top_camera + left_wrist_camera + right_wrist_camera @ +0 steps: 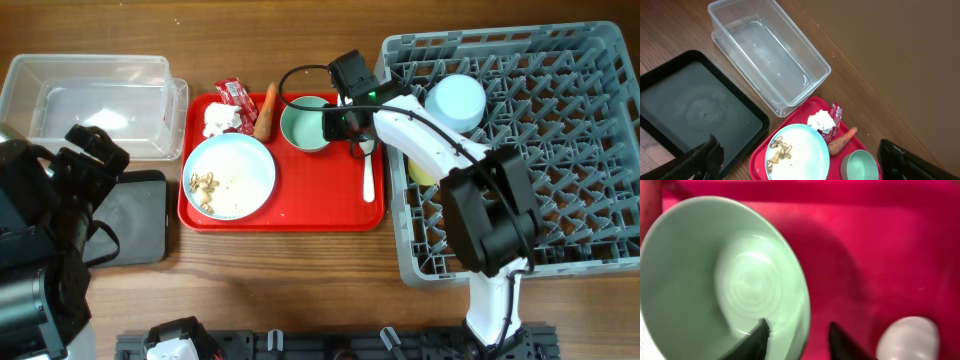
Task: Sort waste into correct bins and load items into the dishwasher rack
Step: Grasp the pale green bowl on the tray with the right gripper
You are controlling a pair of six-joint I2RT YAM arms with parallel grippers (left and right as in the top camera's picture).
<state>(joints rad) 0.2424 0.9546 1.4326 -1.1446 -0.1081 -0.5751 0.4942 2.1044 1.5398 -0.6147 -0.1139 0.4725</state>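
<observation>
Right gripper (pixel 799 326): jaws spread astride pale mint bowl (pixel 715 270) at its right rim, on red tray (pixel 310 212). Left gripper (pixel 797 150): jaws spread, empty.

We see a wooden table (pixel 300 275) filling the whole overhead view. It is a warm mid-brown, with fine grain running left to right and a few darker streaks. The finish looks matte. Light falls evenly from above, and the shadows on the wood are soft and short.

In the left wrist view the same wood meets a straight diagonal edge. Beyond that edge is a plainer, smoother brown surface (pixel 900 60); we cannot tell whether it is a wall or a panel. A few tiny pale specks dot the wood near the edge.
</observation>
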